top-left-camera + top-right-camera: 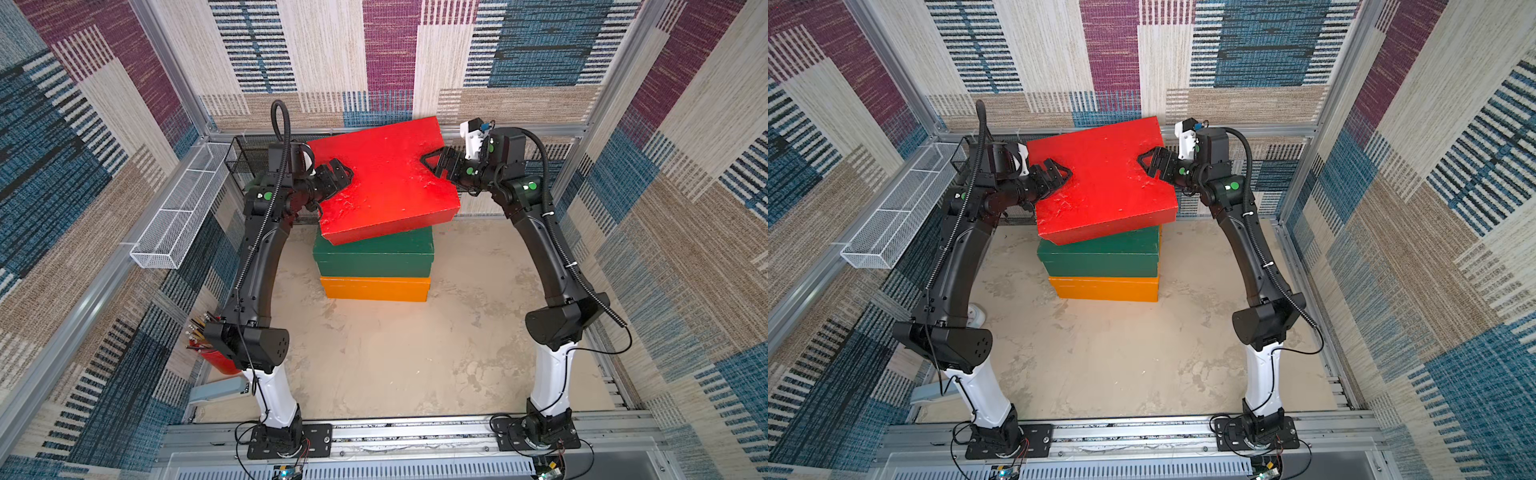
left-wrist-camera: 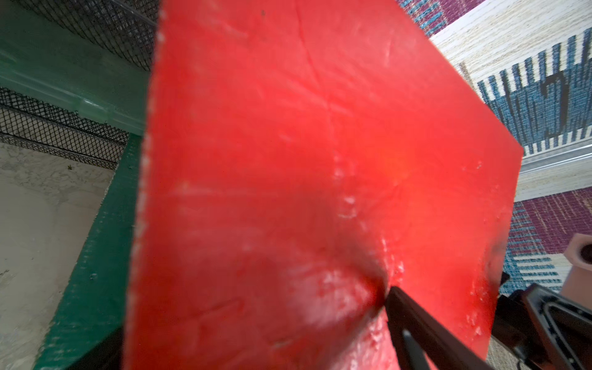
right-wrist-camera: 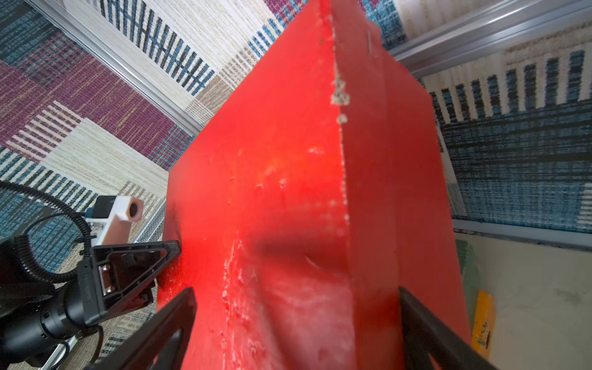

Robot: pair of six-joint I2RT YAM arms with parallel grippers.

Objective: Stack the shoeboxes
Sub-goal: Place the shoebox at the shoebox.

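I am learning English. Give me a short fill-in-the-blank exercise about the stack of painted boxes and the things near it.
1. The middle cardboard shoebox, under the red painted cardboard shoebox, is dark ___.
2. The lowest cardboard shoebox, standing on the beige table, is painted ___.
3. The stack counts ___ shoeboxes.
4. The white wire-mesh basket hangs on the robot's ___ side.

Missing words: green; orange; three; left.

No legible text, brand name or number shows in any view. In both top views a dark strip with pale marks runs along the front rail, but the marks are too small to read.
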